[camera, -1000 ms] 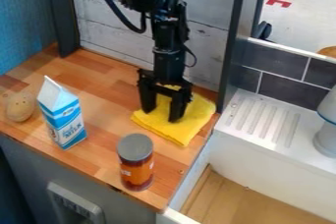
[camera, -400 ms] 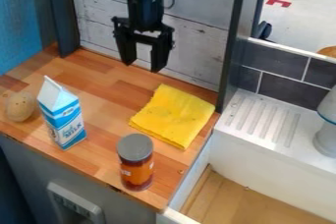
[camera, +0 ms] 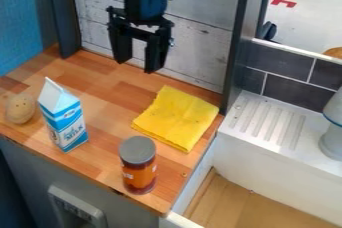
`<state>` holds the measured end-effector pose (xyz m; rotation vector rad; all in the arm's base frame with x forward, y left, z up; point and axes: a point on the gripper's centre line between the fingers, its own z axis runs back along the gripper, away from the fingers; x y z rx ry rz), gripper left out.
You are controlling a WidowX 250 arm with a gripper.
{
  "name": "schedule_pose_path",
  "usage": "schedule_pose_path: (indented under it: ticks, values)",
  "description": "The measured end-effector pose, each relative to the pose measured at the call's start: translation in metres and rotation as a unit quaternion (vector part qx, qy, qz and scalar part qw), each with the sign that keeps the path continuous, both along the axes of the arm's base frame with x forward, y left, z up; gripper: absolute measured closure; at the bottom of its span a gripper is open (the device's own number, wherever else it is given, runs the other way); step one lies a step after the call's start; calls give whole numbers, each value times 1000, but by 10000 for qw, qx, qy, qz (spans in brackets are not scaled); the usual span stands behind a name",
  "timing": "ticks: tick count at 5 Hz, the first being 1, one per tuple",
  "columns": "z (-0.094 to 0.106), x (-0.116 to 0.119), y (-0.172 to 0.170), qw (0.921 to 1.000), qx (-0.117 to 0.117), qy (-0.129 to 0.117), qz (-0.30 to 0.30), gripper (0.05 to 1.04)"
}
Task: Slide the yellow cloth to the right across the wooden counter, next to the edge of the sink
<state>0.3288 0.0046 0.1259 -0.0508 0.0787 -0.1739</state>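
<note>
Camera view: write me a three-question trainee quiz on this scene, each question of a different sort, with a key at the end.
1. Fill in the blank: the upright carton is blue and ____.
2. Which thing lies flat on the wooden counter?
A) the can
B) the yellow cloth
C) the carton
3. True or false: the gripper has its fingers apart and holds nothing between them.

Key: 1. white; 2. B; 3. true
</note>
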Motion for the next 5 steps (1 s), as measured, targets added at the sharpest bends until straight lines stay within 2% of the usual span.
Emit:
schedule_pose_path:
  ticks: [1,2,3,4,5]
  values:
    - [23,-36,7,9986,286,152,-413,83]
    - [44,-60,38,9971,543,19,-537,83]
    - [56,-74,55,9962,643,66,-580,83]
    - [56,-86,78,9966,532,241,-585,83]
    - [47,-81,85,9920,557,603,-956,83]
